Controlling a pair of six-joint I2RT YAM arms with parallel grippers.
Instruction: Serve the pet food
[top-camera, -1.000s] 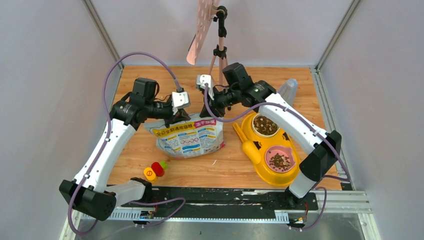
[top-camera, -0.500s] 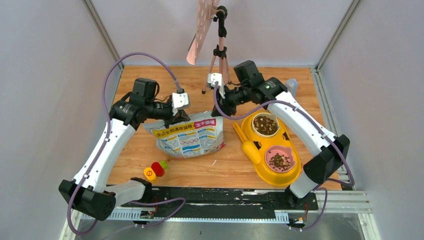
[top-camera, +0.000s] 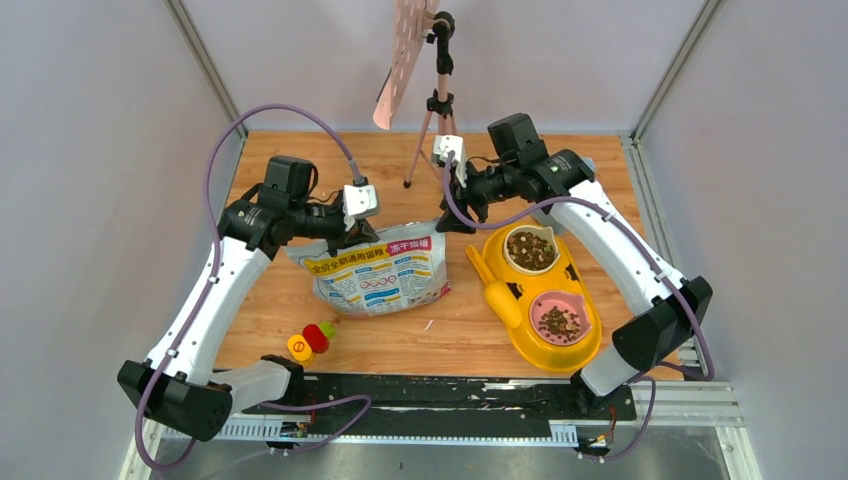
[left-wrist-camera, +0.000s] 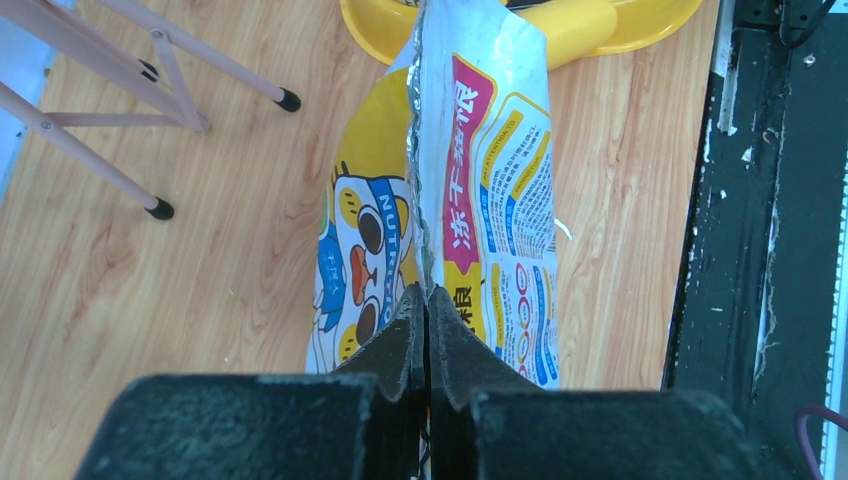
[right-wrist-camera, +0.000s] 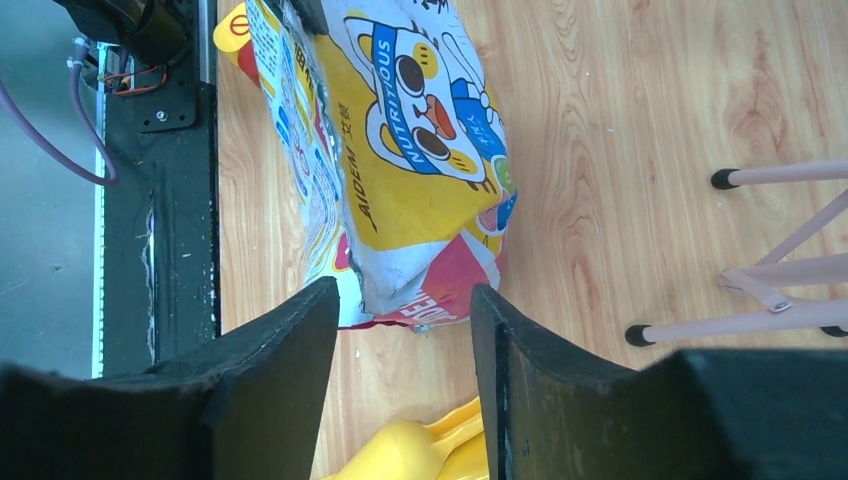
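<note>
The printed bag (top-camera: 378, 275) stands on the wooden table with its sealed top edge up. My left gripper (top-camera: 352, 232) is shut on that top seam near the middle; in the left wrist view the bag (left-wrist-camera: 480, 180) runs away from the closed left gripper (left-wrist-camera: 428, 295). My right gripper (top-camera: 452, 213) stands open, just off the bag's right top corner and holding nothing. The right wrist view shows the bag (right-wrist-camera: 420, 150) beyond the right gripper (right-wrist-camera: 405, 290). Pet food fills the white bowl (top-camera: 530, 248) and the pink bowl (top-camera: 558, 321).
Both bowls sit in a yellow tray (top-camera: 585, 345) with a yellow scoop (top-camera: 497, 290) at its left edge. A pink tripod (top-camera: 437, 110) stands at the back, its legs (right-wrist-camera: 760, 290) close to my right gripper. Small red and yellow pieces (top-camera: 308, 340) lie near the front.
My right gripper has opened, let go of the bag's top right corner and drawn back to the right. The left gripper has kept its hold without moving.
</note>
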